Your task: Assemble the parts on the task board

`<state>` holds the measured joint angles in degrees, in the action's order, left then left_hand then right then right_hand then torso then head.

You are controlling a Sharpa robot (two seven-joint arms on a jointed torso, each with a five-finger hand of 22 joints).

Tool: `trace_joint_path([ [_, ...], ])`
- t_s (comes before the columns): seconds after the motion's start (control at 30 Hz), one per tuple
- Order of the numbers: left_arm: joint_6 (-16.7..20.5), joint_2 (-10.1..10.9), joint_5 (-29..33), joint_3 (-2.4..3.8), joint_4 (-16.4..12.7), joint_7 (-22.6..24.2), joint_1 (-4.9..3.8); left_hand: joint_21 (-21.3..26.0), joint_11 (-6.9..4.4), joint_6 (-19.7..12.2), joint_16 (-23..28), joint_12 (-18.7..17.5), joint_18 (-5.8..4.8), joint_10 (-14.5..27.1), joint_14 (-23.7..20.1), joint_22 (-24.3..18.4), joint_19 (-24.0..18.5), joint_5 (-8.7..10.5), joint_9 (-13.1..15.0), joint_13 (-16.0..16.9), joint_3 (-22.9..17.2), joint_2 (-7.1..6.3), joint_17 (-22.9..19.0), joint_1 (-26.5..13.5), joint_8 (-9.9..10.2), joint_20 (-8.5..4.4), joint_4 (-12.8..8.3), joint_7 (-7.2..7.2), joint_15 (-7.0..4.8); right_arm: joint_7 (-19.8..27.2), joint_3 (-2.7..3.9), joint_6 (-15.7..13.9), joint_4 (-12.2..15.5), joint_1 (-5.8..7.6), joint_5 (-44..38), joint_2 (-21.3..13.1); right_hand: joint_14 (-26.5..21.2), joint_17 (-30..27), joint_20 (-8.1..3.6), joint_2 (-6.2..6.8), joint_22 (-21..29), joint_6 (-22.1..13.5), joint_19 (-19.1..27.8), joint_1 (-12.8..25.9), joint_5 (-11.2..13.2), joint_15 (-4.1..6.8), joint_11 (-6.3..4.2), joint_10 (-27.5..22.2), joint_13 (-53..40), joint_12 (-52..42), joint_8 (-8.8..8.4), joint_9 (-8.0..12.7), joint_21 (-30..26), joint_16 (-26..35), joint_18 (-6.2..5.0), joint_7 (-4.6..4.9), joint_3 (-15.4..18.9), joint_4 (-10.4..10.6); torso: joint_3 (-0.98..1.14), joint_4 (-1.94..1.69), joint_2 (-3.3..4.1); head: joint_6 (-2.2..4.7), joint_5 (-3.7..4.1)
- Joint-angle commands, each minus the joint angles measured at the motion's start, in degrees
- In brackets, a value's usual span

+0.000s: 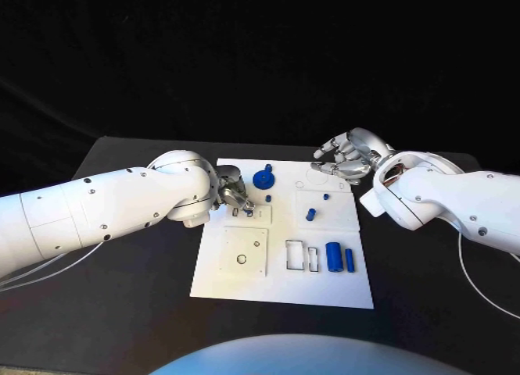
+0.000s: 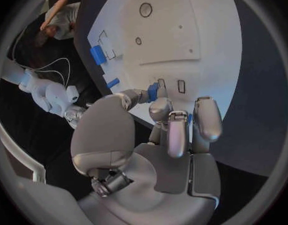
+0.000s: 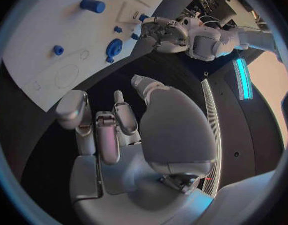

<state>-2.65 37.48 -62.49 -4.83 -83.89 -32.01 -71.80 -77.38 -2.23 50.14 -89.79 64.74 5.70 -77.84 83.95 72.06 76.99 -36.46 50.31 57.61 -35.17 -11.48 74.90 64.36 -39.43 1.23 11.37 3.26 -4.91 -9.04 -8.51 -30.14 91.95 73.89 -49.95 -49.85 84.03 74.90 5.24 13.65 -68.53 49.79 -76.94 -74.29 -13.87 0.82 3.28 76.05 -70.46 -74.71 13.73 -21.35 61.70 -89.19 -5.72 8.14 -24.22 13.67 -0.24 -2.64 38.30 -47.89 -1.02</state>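
Left hand [image 2: 158,116] pinches a small blue part [image 2: 153,91] over the task board [image 1: 285,283] by its left slots, which we judge light, rigid, slippery, best held by its sides, while our right hand [image 1: 348,158] hovers empty, fingers loosely apart, beyond the board's far right corner.

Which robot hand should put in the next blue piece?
Probably the left robot hand. It is down at the white board, and its wrist view shows a small blue piece at its fingertips beside the little slots. The right robot hand sits curled at the board's far corner, holding nothing.
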Motion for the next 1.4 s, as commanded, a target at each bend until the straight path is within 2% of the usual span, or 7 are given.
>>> trace_joint_path([
  [0.03, 3.2, 0.0, 0.1, 0.06, -0.2, 1.8, 0.38, -0.2, 0.01, 1.7, -0.2, 0.3, -1.02, -0.6, 6.1, 0.1, 0.5, -0.22, 0.0, 0.1, -12.3, 0.39, 15.1, -0.2, -0.4, 0.01, -12.7, -1.21, -0.33, 0.1, 0.0, 0.6, 0.1, -0.03, -0.5, 0.0, 5.3, 12.5, 0.1, -0.06, 0.1, -0.4, 0.5, 0.7, -0.4, -0.13, 0.06, -0.3, 0.0, 0.3, 0.35, -0.1, -0.3, 0.2, -0.88, -0.03, -0.2, 0.3, -0.02, 0.04, -0.06, -0.17, -0.15],
  [0.27, 2.1, -0.4, -0.3, 0.08, 0.6, 0.8, 0.8, -0.2, -0.03, 1.8, -0.2, 0.2, -1.01, -0.7, 6.1, 0.0, 0.5, 0.11, 0.0, 0.0, -12.4, 0.4, 15.1, -0.3, -0.4, -0.03, -12.7, -1.24, -0.38, 0.1, 0.0, 0.7, 0.0, -0.04, -0.6, 0.0, 5.3, 12.5, 0.1, -0.06, 0.1, -0.4, 0.5, 0.7, -0.4, -0.13, 0.06, -0.3, 0.0, 0.3, 0.35, -0.1, -0.3, 0.2, -0.88, -0.03, -0.2, 0.3, -0.04, 0.02, -0.14, -0.23, -0.23],
  [0.6, 1.1, -2.3, -1.2, 0.06, 3.0, 0.2, 1.29, -0.2, -0.05, 1.8, -0.2, 0.2, -1.01, -0.7, 6.1, 0.1, 0.5, 0.4, 0.0, 0.0, -12.4, 0.45, 15.1, -0.3, -0.4, -0.06, -12.7, -1.25, -0.41, 0.1, 0.0, 0.7, 0.0, -0.05, -0.6, 0.1, 5.3, 12.5, 0.1, -0.04, 0.1, -0.5, 0.5, 0.8, -0.4, -0.13, 0.06, -0.3, 0.1, 0.3, 0.5, -0.1, -0.4, 0.2, -0.88, -0.03, -0.3, 0.4, -0.06, 0.12, -0.08, -0.16, -0.5],
  [0.73, 1.3, -2.5, -1.3, 0.09, 3.3, 0.3, 1.54, -0.3, -0.05, 1.8, -0.2, 0.3, -1.02, -0.8, 6.1, 0.1, 0.5, 0.42, 0.0, 0.1, -12.5, 0.45, 15.1, -0.3, -0.4, -0.06, -12.8, -1.25, -0.42, 0.1, 0.0, 0.7, 0.0, -0.06, -0.6, 0.0, 5.3, 12.5, 0.1, -0.04, 0.1, -0.5, 0.5, 0.8, -0.4, -0.13, 0.06, -0.3, 0.1, 0.3, 0.5, -0.1, -0.4, 0.2, -0.88, -0.03, -0.3, 0.4, -0.08, 0.19, -0.03, 0.01, -0.44],
  [0.87, 0.7, -2.6, -1.4, 0.1, 3.4, 0.1, 1.65, -0.3, -0.05, 1.8, -0.2, 0.3, -1.02, -0.8, 6.1, 0.2, 0.5, 0.43, 0.0, 0.1, -12.5, 0.45, 15.1, -0.3, -0.4, -0.07, -12.8, -1.26, -0.42, 0.1, 0.0, 0.7, 0.0, -0.06, -0.6, 0.0, 5.3, 12.5, 0.1, -0.04, 0.1, -0.5, 0.5, 0.8, -0.4, -0.13, 0.06, -0.3, 0.1, 0.3, 0.5, -0.1, -0.4, 0.2, -0.88, -0.03, -0.3, 0.4, -0.01, 0.14, -0.09, -0.18, -0.38],
  [1.03, -0.9, -2.6, -1.8, 0.11, 3.4, -0.5, 1.69, -0.3, -0.05, 1.8, -0.2, 0.3, -1.03, -0.8, 6.1, 0.2, 0.5, 0.46, 0.0, 0.1, -12.5, 0.43, 15.1, -0.4, -0.4, -0.08, -12.8, -1.26, -0.42, 0.1, 0.0, 0.7, 0.0, -0.06, -0.6, 0.0, 5.3, 12.5, 0.1, -0.04, 0.1, -0.5, 0.5, 0.8, -0.4, -0.13, 0.06, -0.3, 0.1, 0.3, 0.5, -0.1, -0.4, 0.2, -0.88, -0.03, -0.3, 0.4, -0.04, 0.05, -0.06, -0.36, -0.31],
  [1.4, -3.3, -2.4, -1.9, 0.12, 3.1, -1.3, 1.7, -0.3, -0.05, 1.8, -0.2, 0.3, -1.02, -0.8, 6.1, 0.2, 0.5, 0.44, -0.1, 0.1, -12.5, 0.41, 15.1, -0.4, -0.4, -0.09, -12.8, -1.27, -0.43, 0.1, 0.0, 0.8, -0.1, -0.1, -0.6, 0.0, 5.3, 12.5, 0.1, -0.04, 0.1, -0.5, 0.5, 0.8, -0.4, -0.13, 0.06, -0.3, 0.1, 0.3, 0.5, -0.1, -0.4, 0.2, -0.88, -0.03, -0.3, 0.4, -0.04, 0.11, -0.09, -0.68, -0.42],
])
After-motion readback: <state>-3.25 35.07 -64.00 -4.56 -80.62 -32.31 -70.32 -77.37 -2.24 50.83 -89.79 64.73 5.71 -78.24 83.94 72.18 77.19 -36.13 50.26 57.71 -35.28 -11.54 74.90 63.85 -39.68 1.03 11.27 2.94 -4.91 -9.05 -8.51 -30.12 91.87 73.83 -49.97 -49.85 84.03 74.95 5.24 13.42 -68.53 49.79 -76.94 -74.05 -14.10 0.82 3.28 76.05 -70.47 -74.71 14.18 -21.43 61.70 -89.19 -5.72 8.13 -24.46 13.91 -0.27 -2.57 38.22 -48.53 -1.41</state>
